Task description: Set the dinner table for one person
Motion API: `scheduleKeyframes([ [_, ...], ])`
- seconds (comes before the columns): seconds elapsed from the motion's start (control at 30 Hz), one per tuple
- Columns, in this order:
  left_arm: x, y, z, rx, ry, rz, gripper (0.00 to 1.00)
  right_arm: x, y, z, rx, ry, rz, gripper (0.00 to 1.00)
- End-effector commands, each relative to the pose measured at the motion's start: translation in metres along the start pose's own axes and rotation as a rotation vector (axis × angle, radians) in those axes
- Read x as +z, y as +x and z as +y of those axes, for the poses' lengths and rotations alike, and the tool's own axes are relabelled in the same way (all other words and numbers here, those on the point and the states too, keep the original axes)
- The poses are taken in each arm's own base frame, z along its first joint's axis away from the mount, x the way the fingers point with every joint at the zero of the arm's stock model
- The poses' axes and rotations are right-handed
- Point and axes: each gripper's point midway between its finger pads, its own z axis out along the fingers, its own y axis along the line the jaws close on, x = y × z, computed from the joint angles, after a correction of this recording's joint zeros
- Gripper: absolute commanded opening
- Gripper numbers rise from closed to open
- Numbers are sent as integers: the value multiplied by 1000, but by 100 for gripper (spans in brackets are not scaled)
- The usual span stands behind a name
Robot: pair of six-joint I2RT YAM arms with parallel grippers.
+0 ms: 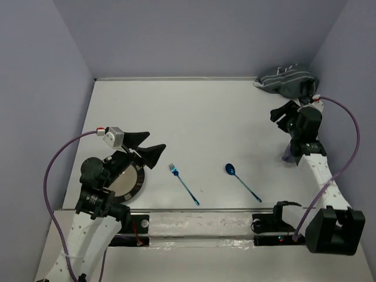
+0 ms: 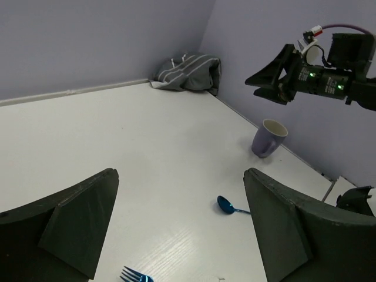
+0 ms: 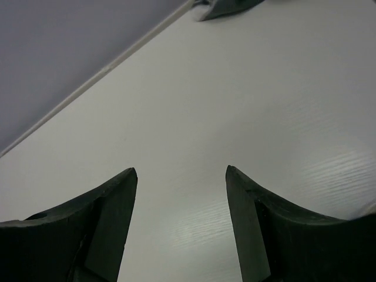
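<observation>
The white dinner table (image 1: 205, 111) fills the top view. A blue fork (image 1: 183, 184) and a blue spoon (image 1: 242, 181) lie side by side near the front edge. A dark-rimmed plate (image 1: 130, 183) lies at the front left, partly hidden under my left arm. A purple cup (image 1: 288, 156) stands at the right, mostly hidden under my right arm; it shows upright in the left wrist view (image 2: 268, 138). My left gripper (image 1: 154, 144) is open and empty, above the table just right of the plate. My right gripper (image 1: 279, 114) is open and empty, raised beyond the cup.
A crumpled dark grey cloth with pale stripes (image 1: 288, 79) lies in the far right corner, also in the left wrist view (image 2: 188, 71). Purple walls close in the table at the back and both sides. A metal rail (image 1: 200, 210) runs along the front edge.
</observation>
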Motion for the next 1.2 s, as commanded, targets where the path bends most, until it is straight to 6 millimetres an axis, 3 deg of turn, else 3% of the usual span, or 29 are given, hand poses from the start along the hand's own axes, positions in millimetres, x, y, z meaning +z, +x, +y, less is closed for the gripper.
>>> scheduleKeyframes([
  [0.0, -4, -25, -10, 63, 5, -52, 99, 33, -57, -7, -56, 156, -187, 68],
  [0.17, -4, -22, -11, 55, -2, -46, 99, 88, -73, -12, -101, 251, -213, 68],
  [0.2, -3, -20, -14, 49, 13, -37, 99, 108, -63, -23, -130, 288, -180, 68],
  [0.23, -2, -18, -15, 47, 19, -32, 99, 116, -82, -15, -137, 295, -220, 68],
  [0.3, -1, -17, -12, 44, 0, -31, 99, 142, -88, -18, -173, 325, -222, 68],
  [0.4, 0, -16, -6, 35, -32, -23, 99, 162, -93, -24, -200, 369, -235, 68],
  [0.43, 1, -17, -3, 34, -52, -27, 99, 177, -83, -34, -215, 394, -213, 68],
  [0.5, 2, -14, 5, 27, -94, -15, 99, 191, -95, -32, -221, 411, -244, 68],
  [0.53, 3, -13, 15, 24, -142, -4, 99, 206, -82, -42, -231, 430, -218, 68],
  [0.57, 4, -11, 18, 25, -156, 2, 99, 214, -95, -38, -224, 422, -242, 68],
  [0.67, 8, -5, 21, 18, -160, 26, 99, 241, -84, -46, -235, 432, -223, 69],
  [0.7, 9, -3, 22, 16, -162, 32, 99, 248, -97, -39, -235, 424, -254, 70],
  [0.73, 10, -3, 23, 18, -166, 35, 99, 254, -98, -41, -246, 434, -260, 70],
  [0.77, 11, -1, 25, 17, -171, 43, 99, 265, -91, -61, -276, 487, -250, 75],
  [0.8, 12, 1, 25, 17, -171, 49, 99, 269, -108, -59, -272, 496, -288, 77],
  [0.9, 14, 2, 28, 18, -176, 54, 99, 283, -114, -81, -274, 539, -293, 79],
  [1.0, 16, 4, 33, 19, -190, 61, 99, 290, -114, -94, -263, 555, -292, 80],
  [1.03, 16, 4, 36, 20, -194, 60, 99, 296, -108, -109, -264, 576, -280, 80],
  [1.07, 17, 4, 37, 18, -198, 63, 99, 298, -116, -112, -260, 576, -293, 80],
  [1.1, 18, 5, 39, 17, -200, 67, 99, 306, -108, -127, -269, 595, -277, 81],
  [1.13, 19, 6, 40, 14, -203, 70, 98, 305, -120, -121, -274, 588, -300, 81],
  [1.17, 20, 11, 43, 7, -207, 87, 98, 313, -112, -137, -290, 615, -282, 81],
])
